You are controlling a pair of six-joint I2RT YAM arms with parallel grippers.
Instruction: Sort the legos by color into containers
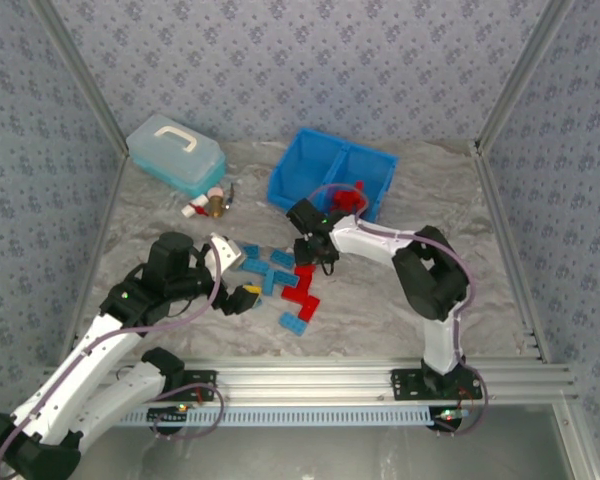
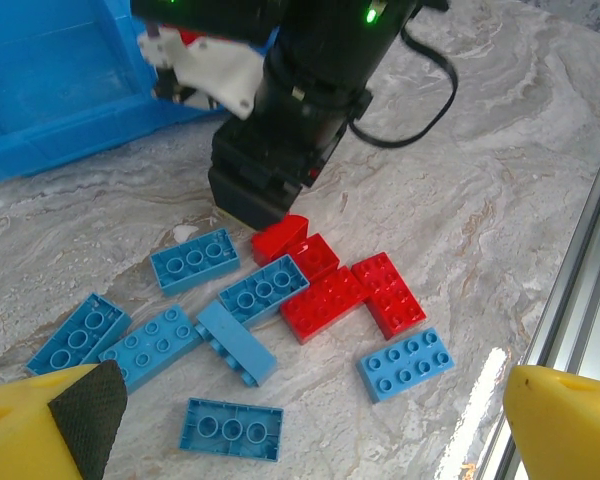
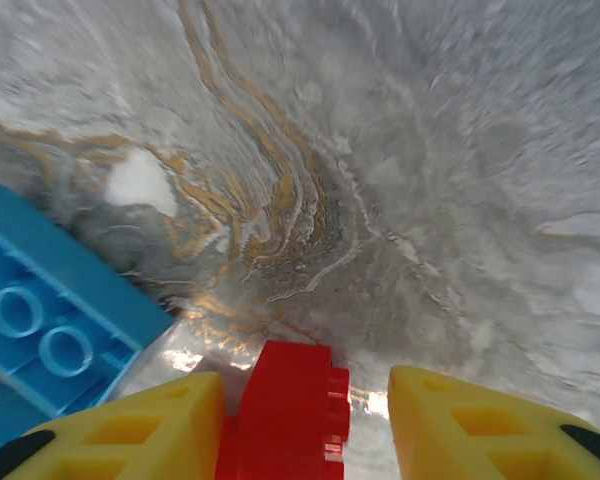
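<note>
Nearest, the left gripper (image 2: 305, 410) hangs spread wide and empty above the loose legos (image 2: 325, 300), probably keeping clear while the other arm works. The red and blue bricks lie mixed on the marbled table (image 2: 500, 200). At the pile's far edge, the right gripper (image 3: 300, 385) sits low at the tabletop. Its yellow fingers (image 3: 160, 430) are parted either side of one red brick (image 3: 285, 420) and not clamped, apparently lined up to grasp it. Farther back stands the blue bin (image 1: 298, 170), with red showing in its right compartment, the brick's likely destination.

in my left wrist view i count seven blue legos (image 2: 193, 260), four red legos (image 2: 390, 293) and one blue bin (image 2: 50, 100).
</note>
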